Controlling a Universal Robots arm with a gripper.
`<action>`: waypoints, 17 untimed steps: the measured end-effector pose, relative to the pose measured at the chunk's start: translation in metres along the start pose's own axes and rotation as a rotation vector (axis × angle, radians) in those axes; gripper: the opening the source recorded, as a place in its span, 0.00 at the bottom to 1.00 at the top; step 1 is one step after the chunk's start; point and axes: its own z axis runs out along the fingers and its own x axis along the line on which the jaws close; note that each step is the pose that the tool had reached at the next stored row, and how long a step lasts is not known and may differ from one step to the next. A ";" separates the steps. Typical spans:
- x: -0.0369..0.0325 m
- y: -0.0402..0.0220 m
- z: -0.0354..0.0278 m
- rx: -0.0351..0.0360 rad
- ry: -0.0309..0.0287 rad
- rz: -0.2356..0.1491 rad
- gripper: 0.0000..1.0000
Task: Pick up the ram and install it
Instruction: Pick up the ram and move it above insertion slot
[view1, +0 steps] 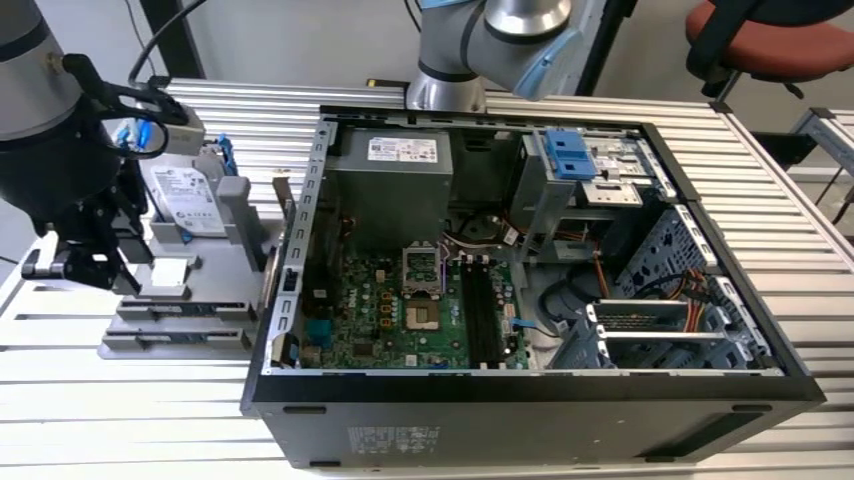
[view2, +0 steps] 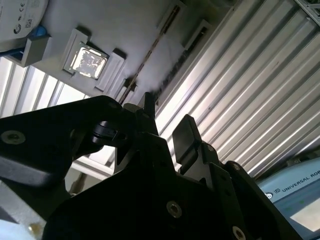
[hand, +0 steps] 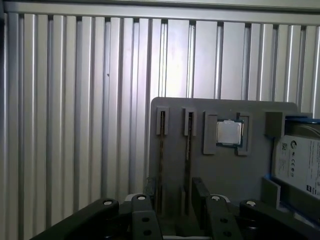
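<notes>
The tool (hand: 175, 200) hangs open and empty, seemingly aligned over the ram (hand: 188, 150), which stands edgewise in its tray (hand: 225, 175) for gripping.

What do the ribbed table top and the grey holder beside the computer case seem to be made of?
Table top: most likely bare aluminium, going by the long parallel ribs and the dull metallic sheen. Grey holder: probably plastic, moulded or printed; it is matt and evenly grey, with no metallic glint.

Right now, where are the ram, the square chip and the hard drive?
ram (view2: 150, 54): second wrist view, long edge.
square chip (hand: 229, 133): first wrist view, shiny top.
hard drive (view1: 180, 195): exterior view, labelled face.
</notes>
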 end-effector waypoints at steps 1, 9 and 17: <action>0.0000 0.0000 0.0010 0.0000 0.0000 0.000 1.00; 0.0001 -0.0002 0.0089 0.0001 -0.0001 0.003 1.00; 0.0002 -0.0003 0.0180 0.0000 0.0000 0.003 1.00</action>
